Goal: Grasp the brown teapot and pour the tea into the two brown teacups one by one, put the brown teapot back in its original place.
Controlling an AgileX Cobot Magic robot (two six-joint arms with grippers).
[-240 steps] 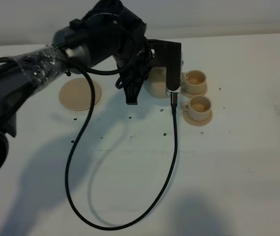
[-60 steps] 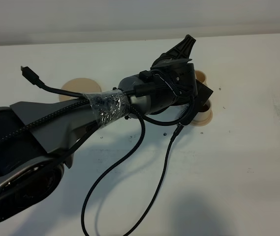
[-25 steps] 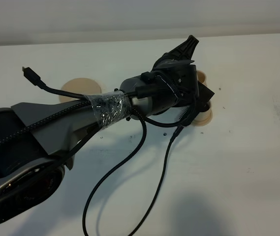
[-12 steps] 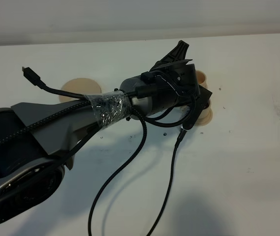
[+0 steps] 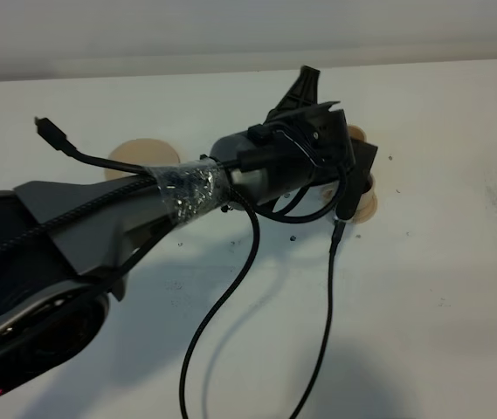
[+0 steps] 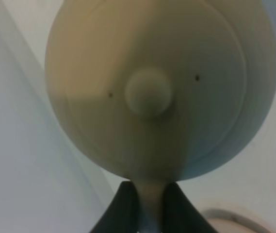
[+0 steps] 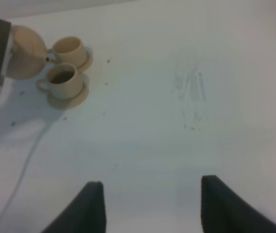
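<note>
The teapot (image 6: 201,73) fills the view, lid knob (image 6: 148,92) near its centre, a small hole on either side. The gripper (image 6: 151,196) clamps the handle (image 6: 151,206) between dark fingers (image 6: 124,208). A tan rim (image 6: 235,219) shows nearby.

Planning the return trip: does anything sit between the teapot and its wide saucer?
Nothing visible does, though the left arm hides much of the table between the brown teapot and the wide saucer.

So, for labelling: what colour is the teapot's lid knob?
Light tan lid knob; best in left wrist view.
</note>
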